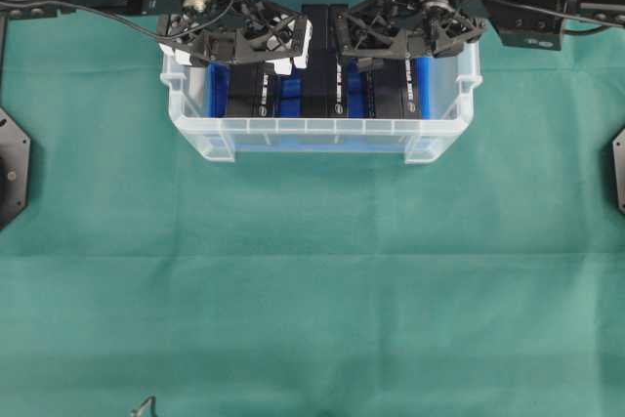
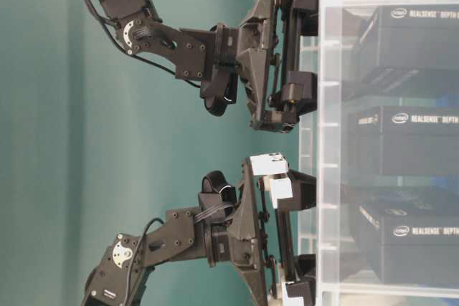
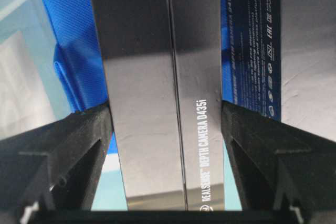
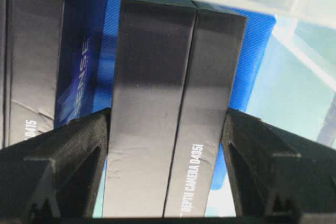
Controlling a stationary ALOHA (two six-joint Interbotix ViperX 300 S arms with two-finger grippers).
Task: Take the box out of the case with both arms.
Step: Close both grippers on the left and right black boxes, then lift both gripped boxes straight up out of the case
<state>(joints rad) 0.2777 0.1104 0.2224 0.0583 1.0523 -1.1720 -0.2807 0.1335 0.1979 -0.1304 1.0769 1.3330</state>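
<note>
The clear case [image 1: 312, 127] with a blue lining stands at the back middle of the green table and holds three upright black boxes. My left gripper [image 1: 234, 61], with white parts, reaches down into the case and is shut on the left black box [image 1: 249, 90]. In the left wrist view the box [image 3: 142, 77] fills the gap of the gripper [image 3: 165, 124] and touches both fingers. My right gripper [image 1: 400, 56] is shut on the right black box [image 1: 391, 90]. In the right wrist view that box [image 4: 152, 77] sits between both fingers of the gripper [image 4: 167, 129].
A third black box [image 1: 320, 56] stands between the two gripped ones. The case wall [image 2: 330, 141] rises close around both grippers. Black fixtures sit at the table's left edge [image 1: 12, 168] and right edge [image 1: 618, 168]. Green cloth [image 1: 312, 290] covers the front.
</note>
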